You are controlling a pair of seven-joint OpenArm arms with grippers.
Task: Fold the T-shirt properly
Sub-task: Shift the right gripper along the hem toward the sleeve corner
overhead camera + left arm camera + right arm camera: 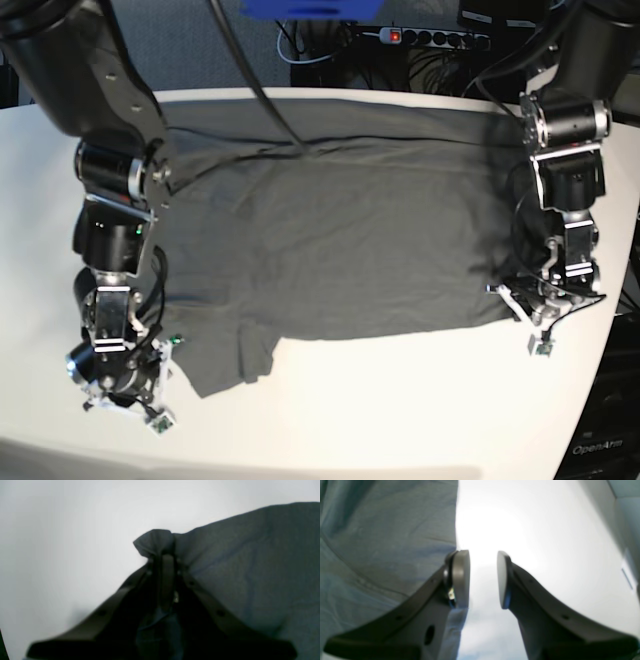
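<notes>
Left wrist view: left gripper (163, 555) pinching bunched corner of T-shirt (250, 562), jaws closed on cloth, white table (62, 542) lying beyond.

Right wrist view: right gripper (483, 577) standing with jaws apart, holding nothing, over bare table beside shirt edge; picture blurry, so contact with cloth hard to judge.

Base view: T-shirt lying spread across table, arms sitting at opposite ends.
</notes>
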